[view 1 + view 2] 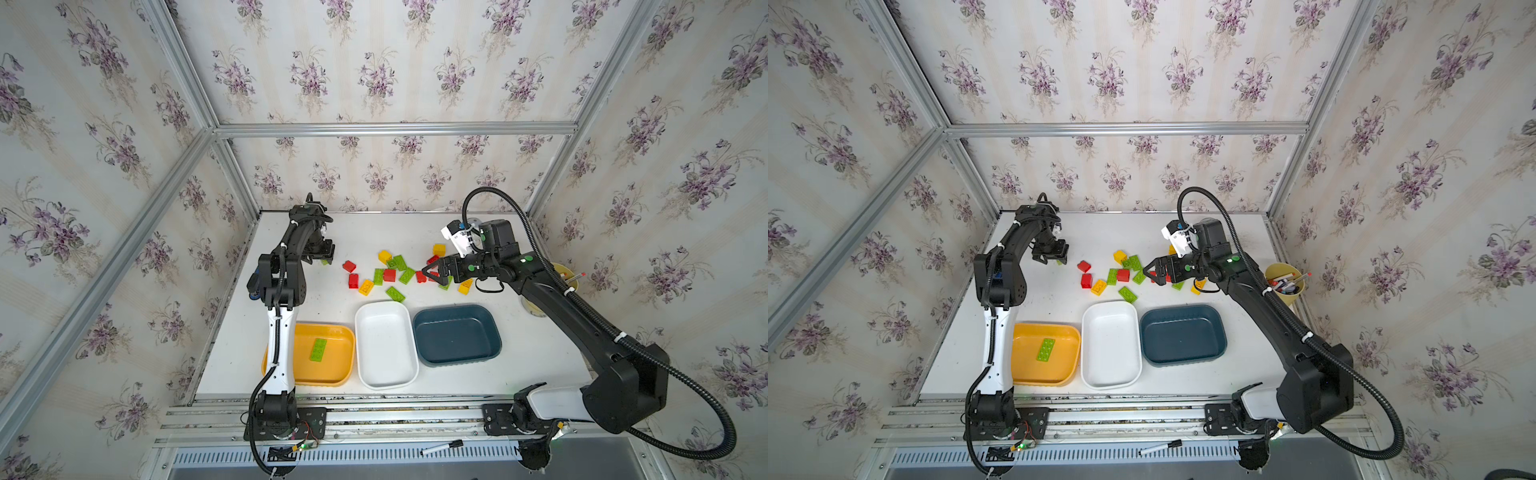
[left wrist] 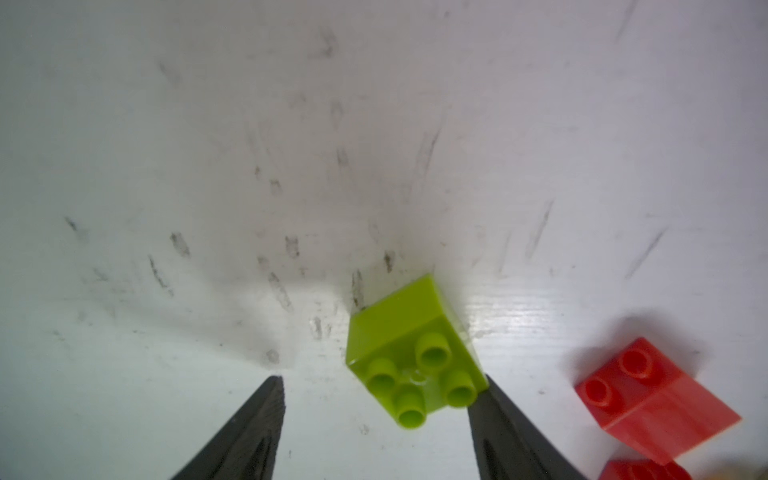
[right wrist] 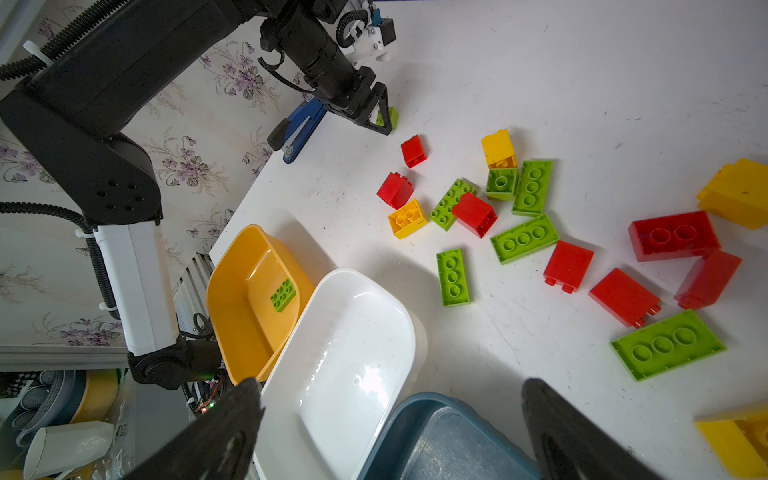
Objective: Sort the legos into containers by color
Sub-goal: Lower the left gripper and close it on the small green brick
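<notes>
Lime-green square brick (image 2: 415, 357) on the white table (image 1: 528, 365), at the left edge of the scatter, tipped with studs toward the left wrist camera, well apart from all three trays. Astride it, left gripper (image 2: 376, 388), partly open: one fingertip (image 2: 494, 403) touching a corner of the brick, the opposite one clear of it, so nothing gripped yet. Just beside, a red brick (image 2: 656, 399). Farther right in both top views, the other loose legos (image 1: 395, 274), red, yellow and green mixed, some touching or overlapping. Nearer the robot bases, side by side: orange-yellow tray (image 1: 336, 365) holding a single oblong green brick (image 1: 318, 349); white tray (image 1: 386, 345) and dark teal tray (image 1: 457, 336), both bare. Over the right part of the scatter, right gripper (image 3: 392, 390), jaws spread wide, holding nothing.

Step in hand, as judged: grasp of a second green piece, with sorting barely begun. Next move: centre the jaws on the brick, close on two flat sides rather than a corner, lift clear, carry to the orange-yellow tray beside the other green. Likely risk: tipped brick skidding or rotating away under a one-sided push.
</notes>
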`<control>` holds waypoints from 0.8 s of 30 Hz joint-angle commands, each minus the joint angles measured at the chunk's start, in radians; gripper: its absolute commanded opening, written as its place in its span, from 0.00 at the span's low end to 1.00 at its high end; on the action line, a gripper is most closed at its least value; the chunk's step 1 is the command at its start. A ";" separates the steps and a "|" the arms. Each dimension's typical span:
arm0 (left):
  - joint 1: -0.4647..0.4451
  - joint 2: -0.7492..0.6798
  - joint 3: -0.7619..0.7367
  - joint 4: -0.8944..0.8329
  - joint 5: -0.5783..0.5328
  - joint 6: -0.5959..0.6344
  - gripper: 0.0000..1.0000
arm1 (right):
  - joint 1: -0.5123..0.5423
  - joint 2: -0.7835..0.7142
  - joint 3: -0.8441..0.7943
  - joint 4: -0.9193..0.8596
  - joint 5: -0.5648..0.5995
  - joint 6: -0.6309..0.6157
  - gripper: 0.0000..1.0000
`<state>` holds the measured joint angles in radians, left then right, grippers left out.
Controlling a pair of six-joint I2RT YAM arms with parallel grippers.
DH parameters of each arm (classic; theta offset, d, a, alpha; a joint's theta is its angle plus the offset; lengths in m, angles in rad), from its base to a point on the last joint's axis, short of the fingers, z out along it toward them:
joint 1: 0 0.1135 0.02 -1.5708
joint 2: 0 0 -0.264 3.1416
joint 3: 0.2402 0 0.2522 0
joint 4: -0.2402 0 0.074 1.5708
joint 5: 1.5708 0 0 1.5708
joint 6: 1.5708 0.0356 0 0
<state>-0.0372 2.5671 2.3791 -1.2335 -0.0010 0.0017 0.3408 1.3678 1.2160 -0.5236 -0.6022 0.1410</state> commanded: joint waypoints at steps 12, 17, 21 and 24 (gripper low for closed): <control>0.005 0.032 0.022 0.049 0.068 0.092 0.69 | 0.003 0.015 0.014 0.034 -0.024 0.012 1.00; 0.004 0.032 0.031 0.058 0.045 0.048 0.67 | 0.003 0.015 0.013 0.031 -0.024 0.012 1.00; 0.004 0.014 0.023 0.058 0.035 0.034 0.67 | 0.002 0.020 0.013 0.036 -0.028 0.013 1.00; 0.010 0.010 0.021 0.058 -0.028 0.009 0.67 | 0.002 0.022 0.015 0.037 -0.030 0.013 1.00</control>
<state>-0.0330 2.5896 2.4001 -1.1797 0.0219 0.0387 0.3412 1.3857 1.2160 -0.5091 -0.6167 0.1425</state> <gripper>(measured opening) 0.673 0.998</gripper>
